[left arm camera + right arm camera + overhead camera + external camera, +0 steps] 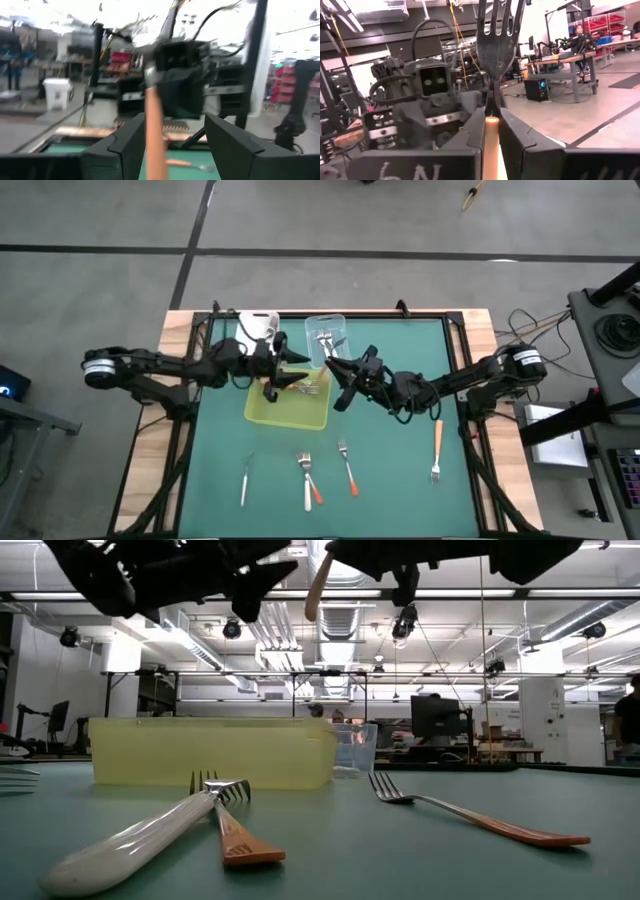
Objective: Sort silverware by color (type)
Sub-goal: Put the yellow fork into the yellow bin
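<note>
My right gripper (336, 380) is shut on an orange-handled fork (495, 40) in the air over the right end of the yellow-green tray (265, 415). My left gripper (285, 375) faces it from the left, open. In the left wrist view its fingers (131, 140) stand on either side of the fork's orange handle (152, 125), with the right gripper just behind. More silverware lies on the green mat toward the near edge: a white-handled fork (245, 480), a white and an orange one crossed (308, 480), and two orange ones (348, 465) (437, 445). My right gripper pinches the orange handle's upper end (491, 135), just below the metal neck, between its two fingers. The fingers come about level from the table's right and lie across the fork. The fork stands nearly upright with its tines (495, 20) up. Its handle (312, 590) hangs below, clear of the tray.
A few forks (310, 388) lie in the tray's far right corner. Behind the tray stand a clear tub (325, 330) holding silver forks and a white tub (258, 325). The mat's near half holds only the loose forks.
</note>
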### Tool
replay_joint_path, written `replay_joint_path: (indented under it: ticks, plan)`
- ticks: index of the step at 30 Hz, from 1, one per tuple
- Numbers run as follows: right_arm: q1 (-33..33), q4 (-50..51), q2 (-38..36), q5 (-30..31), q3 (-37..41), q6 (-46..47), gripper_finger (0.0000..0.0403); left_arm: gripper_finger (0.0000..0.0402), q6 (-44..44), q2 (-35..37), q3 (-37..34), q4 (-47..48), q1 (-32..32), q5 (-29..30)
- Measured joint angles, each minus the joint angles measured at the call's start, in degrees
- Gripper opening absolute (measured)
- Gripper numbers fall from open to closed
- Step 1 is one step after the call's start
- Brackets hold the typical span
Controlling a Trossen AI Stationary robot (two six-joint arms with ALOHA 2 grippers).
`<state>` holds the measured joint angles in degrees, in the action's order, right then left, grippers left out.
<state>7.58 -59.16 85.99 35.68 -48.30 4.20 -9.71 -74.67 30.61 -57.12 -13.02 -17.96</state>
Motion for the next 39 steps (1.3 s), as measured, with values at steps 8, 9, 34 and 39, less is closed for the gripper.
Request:
replay_joint_path:
  ticks: [8, 9, 34, 39]
  plan:
    - [0.0, 0.0, 3.1, 0.3, -3.7, -2.3, 0.0024, 0.0185, 0.4, -5.3, 4.6, 8.5, 0.0, 3.9]
    - [0.0, 0.2, 3.3, 0.6, -3.9, -2.8, 0.0024, 0.0185, 0.4, -5.9, 4.8, 8.7, 0.2, 3.8]
    - [-0.2, 3.0, 5.0, 5.6, -5.8, -3.7, 0.0058, 0.0052, -0.7, -7.4, 9.1, 16.6, 0.6, 5.0]
    - [-0.1, 5.5, 4.8, 4.9, -5.8, -2.0, 0.0082, 0.0052, -1.9, -6.8, 9.9, 18.8, 0.6, 3.5]
